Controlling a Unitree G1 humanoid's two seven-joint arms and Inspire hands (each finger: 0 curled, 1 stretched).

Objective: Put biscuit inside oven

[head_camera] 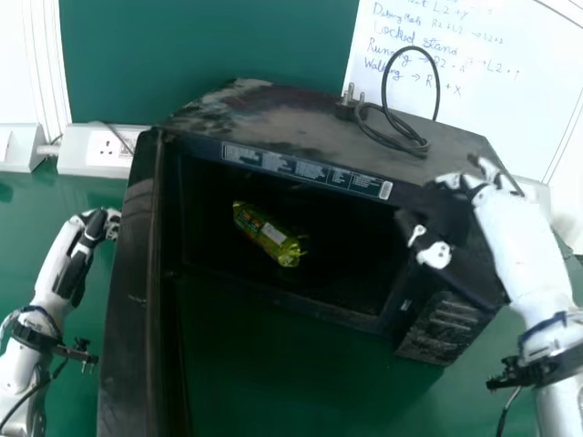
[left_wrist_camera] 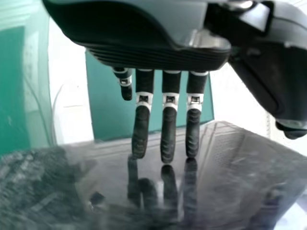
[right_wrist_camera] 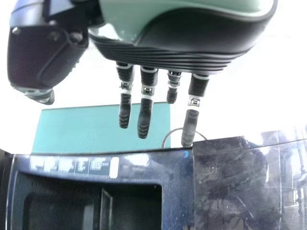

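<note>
Inside the dusty, boxy black oven [head_camera: 273,114] on a green desk [head_camera: 255,373], a long, shiny yellow biscuit pack [head_camera: 271,240], left hand [head_camera: 84,248] by the open door [head_camera: 127,300], right hand [head_camera: 448,217] at the other side, both with straight fingers spread

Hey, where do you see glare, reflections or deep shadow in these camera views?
Head view: the oven's cavity is in deep shadow, yet the biscuit packet inside shows bright. Left wrist view: the fingers of the left hand are mirrored in the glossy oven door. Right wrist view: glare whitens a patch of the oven's front frame, and parts of the background wash out.
</note>
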